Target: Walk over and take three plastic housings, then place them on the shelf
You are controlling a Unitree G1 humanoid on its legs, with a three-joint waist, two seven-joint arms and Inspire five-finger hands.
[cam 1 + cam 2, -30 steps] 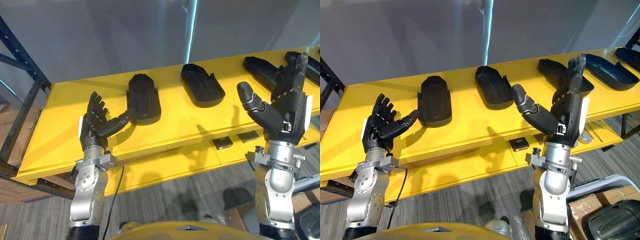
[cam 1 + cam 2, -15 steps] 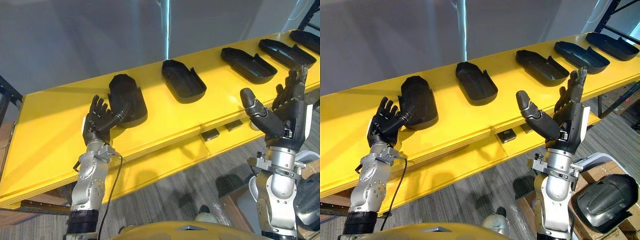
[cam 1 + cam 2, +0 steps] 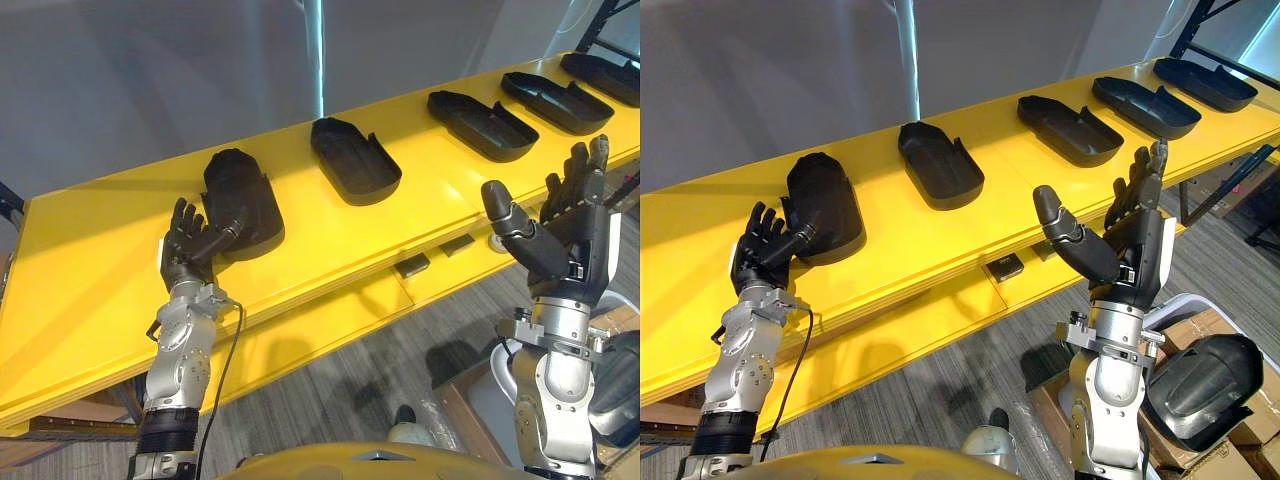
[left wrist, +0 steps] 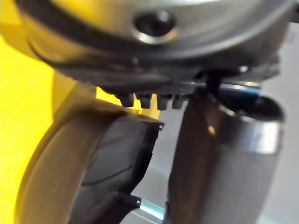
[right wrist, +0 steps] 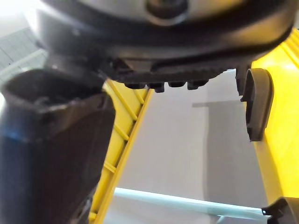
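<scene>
Your left hand [image 3: 188,248] rests at the left part of the shelf [image 3: 90,270]. Its fingers are loosely spread and grip nothing, and its thumb reaches out to touch the near end of housing 1 [image 3: 243,198]. That housing lies hollow side up, in smooth matte black plastic, with its long axis running from the shelf's front edge toward the wall. To its right, on the glossy yellow board, housing 2 [image 3: 355,160], housing 3 [image 3: 483,124], housing 4 [image 3: 556,100] and housing 5 [image 3: 610,75] lie well apart. All 4 are hollow side up like shallow trays, with their long axes also front to back. Your right hand [image 3: 565,250] is raised before the shelf and empty, fingers straight up and thumb splayed wide.
</scene>
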